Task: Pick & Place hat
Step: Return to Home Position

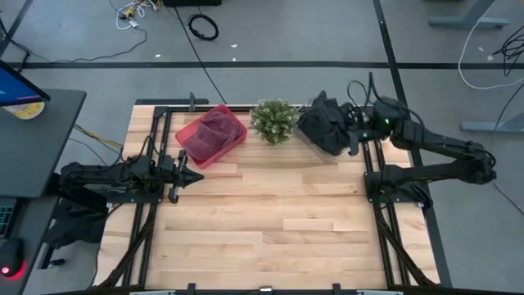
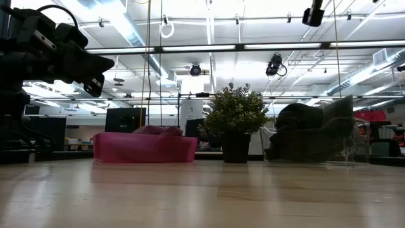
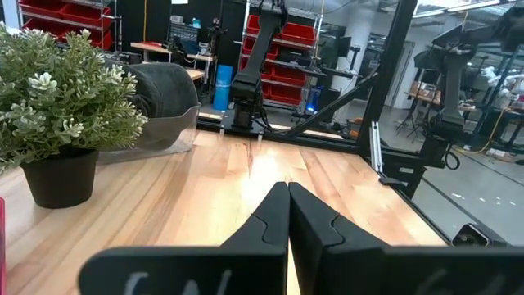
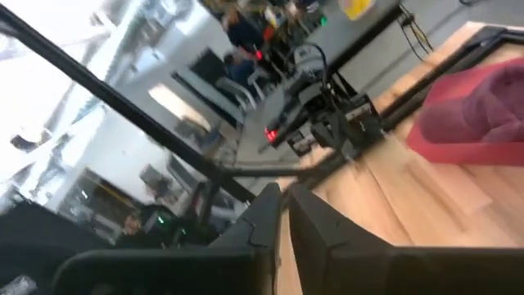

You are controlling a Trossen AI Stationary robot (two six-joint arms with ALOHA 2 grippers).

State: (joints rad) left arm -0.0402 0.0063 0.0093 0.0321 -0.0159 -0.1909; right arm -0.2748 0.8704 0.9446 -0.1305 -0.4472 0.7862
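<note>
A dark hat [image 1: 322, 127] lies in a clear bin [image 2: 332, 136] at the table's far right; it also shows in the left wrist view [image 3: 161, 88]. A maroon hat [image 1: 210, 133] lies in a red bin [image 1: 235, 124] at the far left. My right gripper [image 4: 283, 193] hangs raised over the dark hat's right side [image 1: 350, 133], pointing level toward the left, shut with nothing between its fingers. My left gripper [image 3: 287, 187] waits shut near the table's left edge [image 1: 195, 175], just in front of the red bin.
A small potted plant [image 1: 274, 120] stands between the two bins at the far edge. Black frame rails run along the table's left and right sides [image 1: 377, 205]. The wooden top in front of the bins lies bare [image 1: 270, 221].
</note>
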